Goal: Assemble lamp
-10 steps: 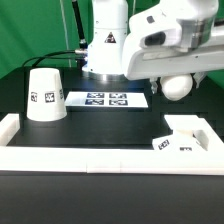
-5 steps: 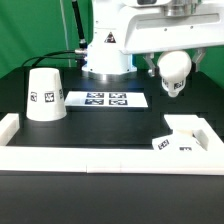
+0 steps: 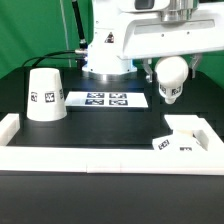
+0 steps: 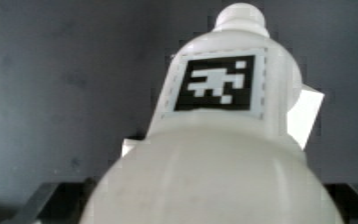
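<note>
The gripper [image 3: 170, 68] is shut on the white ball-shaped bulb [image 3: 170, 80] and holds it in the air above the table, right of the marker board [image 3: 108, 99]. In the wrist view the bulb [image 4: 220, 130] fills the frame, its tagged stem pointing away, the dark fingers [image 4: 55, 205] at both sides of its ball. The tapered shade [image 3: 44, 95] stands on the table at the exterior view's left. The flat square base [image 3: 180, 146] lies at the right, against the white fence.
A white fence [image 3: 90, 156] runs along the front of the black table with raised ends at left [image 3: 8, 130] and right [image 3: 190, 124]. The robot's white pedestal [image 3: 105, 55] stands behind the marker board.
The gripper has turned the bulb, then raised it slightly. Shade and base have not moved.
</note>
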Controlling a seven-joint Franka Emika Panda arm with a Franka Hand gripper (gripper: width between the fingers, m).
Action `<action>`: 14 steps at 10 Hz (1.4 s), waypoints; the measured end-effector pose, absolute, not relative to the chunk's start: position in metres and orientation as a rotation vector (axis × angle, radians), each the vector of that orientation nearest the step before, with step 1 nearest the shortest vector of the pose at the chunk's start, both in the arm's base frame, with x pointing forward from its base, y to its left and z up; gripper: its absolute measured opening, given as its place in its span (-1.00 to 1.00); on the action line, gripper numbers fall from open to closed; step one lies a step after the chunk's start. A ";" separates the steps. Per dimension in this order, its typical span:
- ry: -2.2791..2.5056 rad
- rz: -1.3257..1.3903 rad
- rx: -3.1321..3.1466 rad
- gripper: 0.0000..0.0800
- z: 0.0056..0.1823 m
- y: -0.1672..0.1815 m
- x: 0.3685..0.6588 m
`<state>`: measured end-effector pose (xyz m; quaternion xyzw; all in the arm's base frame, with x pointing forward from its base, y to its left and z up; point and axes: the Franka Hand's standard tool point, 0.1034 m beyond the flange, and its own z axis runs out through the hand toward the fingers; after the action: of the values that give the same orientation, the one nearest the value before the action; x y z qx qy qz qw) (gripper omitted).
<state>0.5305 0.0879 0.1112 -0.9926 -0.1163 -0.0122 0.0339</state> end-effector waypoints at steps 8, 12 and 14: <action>-0.517 -0.424 -3.040 0.44 0.118 0.071 0.563; -0.537 -0.401 -3.032 0.44 0.151 0.076 0.580; -0.537 -0.400 -3.032 0.44 0.150 0.076 0.580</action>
<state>0.5799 0.0759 0.1505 -0.9763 -0.1728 -0.1286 0.0182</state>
